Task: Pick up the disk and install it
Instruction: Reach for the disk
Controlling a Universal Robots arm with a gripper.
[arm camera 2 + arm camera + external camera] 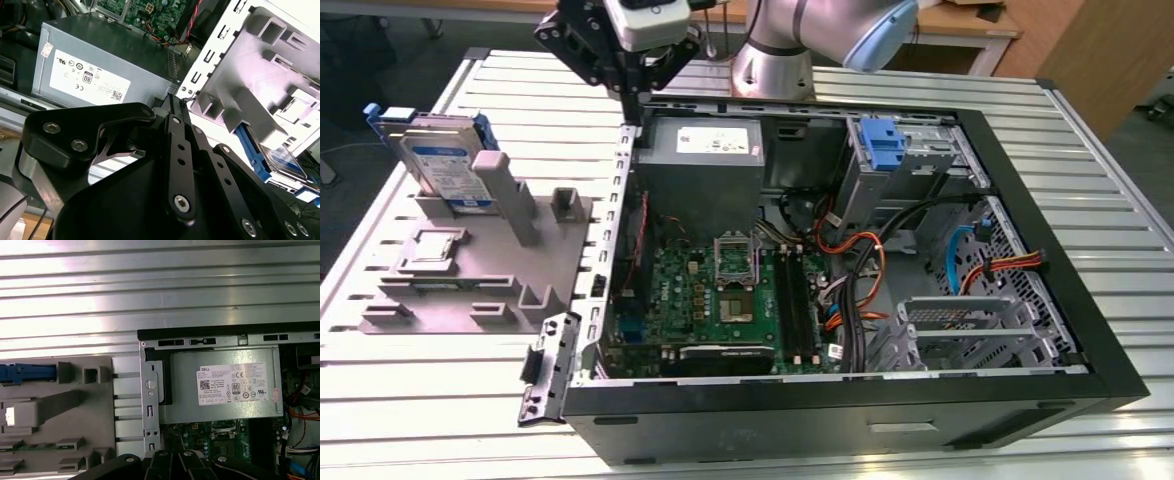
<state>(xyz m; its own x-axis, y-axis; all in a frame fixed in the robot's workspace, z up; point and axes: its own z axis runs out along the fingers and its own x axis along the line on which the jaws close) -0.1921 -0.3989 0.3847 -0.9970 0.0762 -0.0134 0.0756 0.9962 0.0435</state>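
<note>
From my remote station I see an open desktop computer case (827, 400) lying on its side on a ribbed metal bench (454, 400). Its green motherboard (720, 290) faces up, which I take to be so the arm can reach in from above. At the exterior view's left of the case stands a grey holding fixture (480, 270). The disk (440, 160) is propped on edge in it, leaning on an upright post with its blue bracket and labelled face exposed. I judge it is stood that way so its edges are free to be pinched. The arm's jaws hang above the case wall that faces the fixture, beside the grey power supply (700, 148). In the second wrist view they look pressed together with nothing between them, though the angle is steep and I would not swear to it. The disk has not yet been picked up. It sits apart from the jaws, lower and toward the exterior view's left, resting in the fixture. The second wrist view catches the disk (287, 162) beyond the fixture's grey ribs. Another blue carrier (881, 145) sits in the drive bay at the case's far side.
</note>
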